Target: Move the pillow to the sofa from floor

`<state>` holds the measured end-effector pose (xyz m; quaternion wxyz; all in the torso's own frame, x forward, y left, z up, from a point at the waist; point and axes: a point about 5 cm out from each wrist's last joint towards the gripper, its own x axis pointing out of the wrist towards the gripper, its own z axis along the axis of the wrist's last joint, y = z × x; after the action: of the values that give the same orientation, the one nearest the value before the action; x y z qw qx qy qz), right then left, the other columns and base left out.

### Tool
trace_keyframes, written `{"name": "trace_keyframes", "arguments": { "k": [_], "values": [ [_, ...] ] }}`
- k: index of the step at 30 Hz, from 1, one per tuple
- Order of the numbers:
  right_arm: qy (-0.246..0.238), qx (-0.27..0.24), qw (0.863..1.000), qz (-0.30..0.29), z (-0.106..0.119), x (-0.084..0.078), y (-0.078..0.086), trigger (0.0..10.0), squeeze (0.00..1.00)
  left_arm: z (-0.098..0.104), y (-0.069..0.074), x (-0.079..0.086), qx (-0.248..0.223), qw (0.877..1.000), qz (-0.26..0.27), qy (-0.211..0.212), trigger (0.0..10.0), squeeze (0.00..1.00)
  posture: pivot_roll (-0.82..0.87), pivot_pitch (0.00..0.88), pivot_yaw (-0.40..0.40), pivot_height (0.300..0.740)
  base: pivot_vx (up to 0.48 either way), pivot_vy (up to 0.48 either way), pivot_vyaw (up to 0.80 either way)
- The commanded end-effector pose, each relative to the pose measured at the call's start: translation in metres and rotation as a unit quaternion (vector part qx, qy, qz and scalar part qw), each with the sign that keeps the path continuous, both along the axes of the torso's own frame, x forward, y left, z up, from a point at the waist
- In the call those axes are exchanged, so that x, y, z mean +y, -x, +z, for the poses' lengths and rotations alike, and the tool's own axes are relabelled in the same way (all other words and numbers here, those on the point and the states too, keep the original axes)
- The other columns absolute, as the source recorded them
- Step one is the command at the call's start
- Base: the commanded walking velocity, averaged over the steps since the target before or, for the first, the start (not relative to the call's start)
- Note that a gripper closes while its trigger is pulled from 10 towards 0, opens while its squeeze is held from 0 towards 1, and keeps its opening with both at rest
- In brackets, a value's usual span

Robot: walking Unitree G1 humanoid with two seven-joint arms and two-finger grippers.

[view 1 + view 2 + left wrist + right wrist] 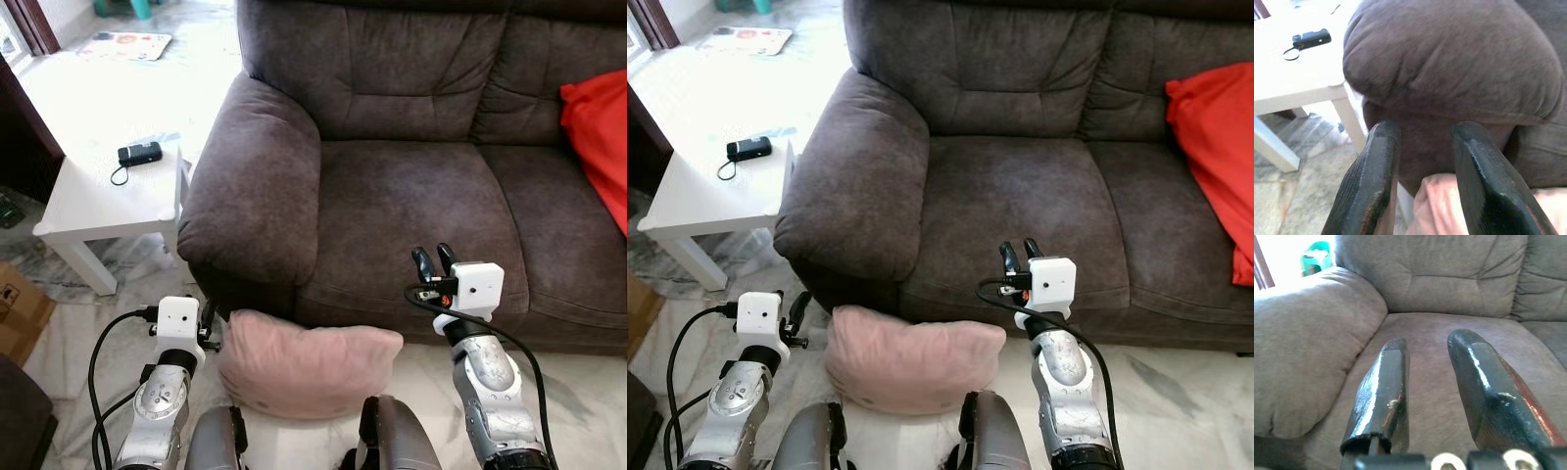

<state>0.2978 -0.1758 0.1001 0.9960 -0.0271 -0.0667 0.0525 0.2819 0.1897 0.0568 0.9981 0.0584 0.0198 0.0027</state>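
Plump pink pillow lies on floor against sofa.

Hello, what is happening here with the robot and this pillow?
The robot stands before the brown sofa. The pink pillow lies on the floor against the sofa's base, not yet picked up. The left pincer is open beside the pillow's left end; the right pincer, open and empty, is raised over the seat edge.

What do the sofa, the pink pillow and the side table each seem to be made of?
Sofa: brown suede-like fabric, probably microfibre; matte nap, soft creases.
Pink pillow: soft woven cloth, likely cotton; matte, slumped.
Side table: white painted wood or laminate, seemingly; smooth and slightly glossy.
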Motion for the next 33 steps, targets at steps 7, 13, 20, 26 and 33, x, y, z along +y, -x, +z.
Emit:
{"name": "trace_keyframes", "arguments": {
  "k": [7,13,20,26,33],
  "values": [
    [-0.002,-0.003,1.000,-0.001,0.002,-0.001,-0.001,10.0,0.00,-0.001,0.001,0.000,0.000,1.000,0.000,0.003,10.0,0.00,-0.03,0.137,-0.044,0.602,0.310,0.000,0.00],
    [-0.003,-0.003,1.000,-0.001,0.001,0.000,-0.001,10.0,0.00,-0.001,0.001,-0.002,-0.001,1.000,-0.004,0.001,10.0,0.00,-0.03,0.137,-0.044,0.602,0.322,0.000,0.00],
    [-0.004,-0.003,1.000,-0.001,0.001,0.000,-0.001,10.0,0.00,-0.001,0.001,-0.003,-0.002,1.000,-0.008,-0.001,10.0,0.00,-0.03,0.138,-0.044,0.602,0.326,0.000,0.00],
    [-0.004,-0.002,1.000,-0.001,0.001,0.000,-0.001,10.0,0.00,-0.001,0.001,-0.006,-0.001,1.000,-0.016,-0.006,10.0,0.00,-0.03,0.137,-0.044,0.602,0.337,0.000,0.00],
    [-0.005,-0.001,1.000,-0.001,0.000,0.001,-0.001,10.0,0.00,-0.002,0.002,-0.010,0.004,0.999,-0.035,0.000,10.0,0.00,-0.03,0.138,-0.044,0.602,0.133,0.000,0.00]
  ]
}}
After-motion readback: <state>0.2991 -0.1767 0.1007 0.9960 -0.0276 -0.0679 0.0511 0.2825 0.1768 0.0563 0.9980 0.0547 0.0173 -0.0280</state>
